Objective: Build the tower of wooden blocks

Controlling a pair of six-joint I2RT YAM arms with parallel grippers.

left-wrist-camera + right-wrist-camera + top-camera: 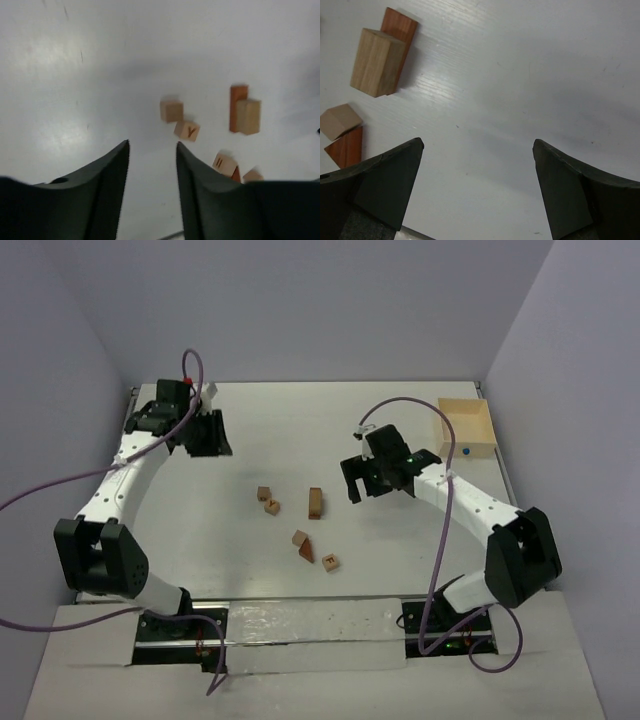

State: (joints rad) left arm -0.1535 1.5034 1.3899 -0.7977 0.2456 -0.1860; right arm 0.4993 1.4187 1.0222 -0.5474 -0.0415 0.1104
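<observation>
Seven wood blocks (315,502) lie scattered on the white tabletop (300,430) between two robot arms, and no tower stands yet. The build looks to be at its first step: choosing and lifting a base piece.

Two tan cubes (264,494) sit just beside each other at the left of the cluster, one marked with a dark Y in the left wrist view. At the middle, a tan oblong (375,62) lies touching a reddish bar (400,25), though whether it rests on the bar or beside it cannot be told. Nearer the arms, a third cube (299,538) sits against a reddish wedge (306,553), with a fourth cube (330,562) just to their right. An open light-wood box (480,451) sits at the far right corner, well apart from the pieces.

The right gripper (478,142) hangs just right of the oblong and bar, its jaws spread wide and empty over bare tabletop. The left gripper (152,144) hovers at the far left, well apart from the cluster, with its jaws parted and nothing between them.

The right arm is the closer one. The next move probably calls for it to shift left over a tan piece, square its jaws across that piece's sides, lower and close. Every candidate piece touches or crowds a neighbour, so a careless descent could knock the others askew.
</observation>
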